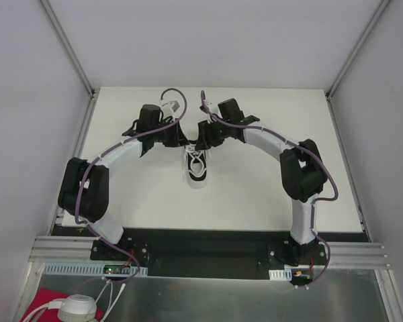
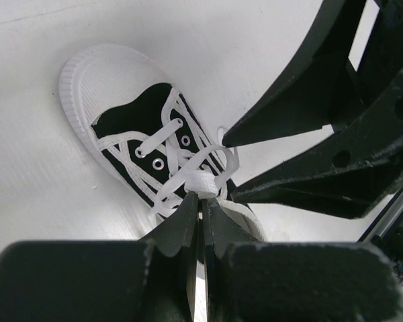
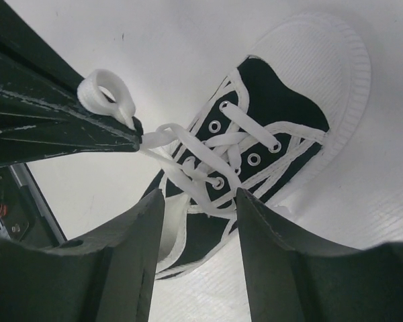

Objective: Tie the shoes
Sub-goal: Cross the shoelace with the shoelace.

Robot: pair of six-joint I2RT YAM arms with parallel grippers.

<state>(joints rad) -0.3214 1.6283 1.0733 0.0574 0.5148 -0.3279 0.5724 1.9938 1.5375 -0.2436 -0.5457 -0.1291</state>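
- Sitting near the middle of the white bench [image 1: 134,201], a little toward its far edge, the black sneaker [image 1: 197,168] rests on its white sole with the toe pointing at the far edge.
- Its white laces [image 3: 236,144] cross through the eyelets and gather in a loose tangle over the tongue.
- The left fingers [image 2: 181,225] are pressed together, pinching a small loop [image 3: 107,94] of lace at their tips, just above the ankle end of the sneaker.
- From that pinch a strand runs down to the tangle.
- The right fingers [image 3: 262,231] stand apart with nothing clamped between them. They hang over the laced middle, with lace strands lying below the gap.
- Both sets of fingers come tip close to tip above the sneaker's middle, the left from the bench's left side, the right from its right.
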